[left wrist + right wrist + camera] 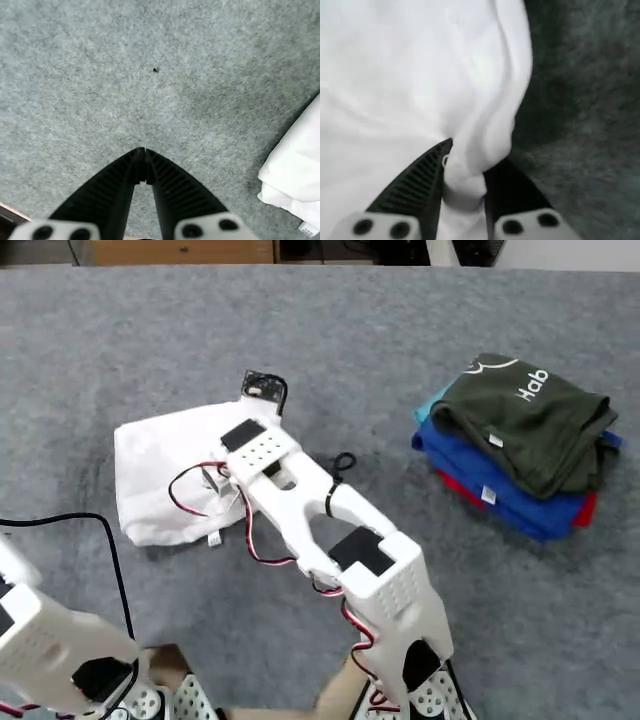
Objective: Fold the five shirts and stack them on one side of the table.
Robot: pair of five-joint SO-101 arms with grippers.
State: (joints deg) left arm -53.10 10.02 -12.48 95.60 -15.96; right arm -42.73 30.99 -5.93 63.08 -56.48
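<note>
Table (400, 330): grey felt-like cover, running out of the high view on the left and right, its far edge in sight. Right arm (380, 570): white, base cut off at 6 o'clock, stretched toward 10 o'clock over the white shirt (160, 460); from above, its wrist housing hides the claw. White shirt: loosely folded bundle at 9 o'clock from table centre, its 3 o'clock side covered by the arm, with a small tag (213, 538) at its 6 o'clock edge. Stack (520, 440) of folded shirts: at 3 o'clock, well apart from the white shirt. It has a dark green shirt (545, 405) on top, a blue shirt (480, 472) beneath and a red shirt (588, 508) showing as a thin edge at the bottom. A light blue corner (432, 403) peeks out at the stack's 10 o'clock, its place among the layers hard to tell. Left arm (50, 640): at 8 o'clock, cut off by the picture's edge, with a black cable (110, 550) looping above it. Right gripper (470, 157): clamped on a bunched fold of the white shirt, one jaw partly buried in cloth. Left gripper (145, 155): jaws pressed together, holding nothing, over bare table, with a corner of the white shirt nearby. Dark part (265, 387): small, wired, at the white shirt's 1 o'clock edge, too indistinct to identify. Speck (155, 70): tiny dark mark on the table cover.
</note>
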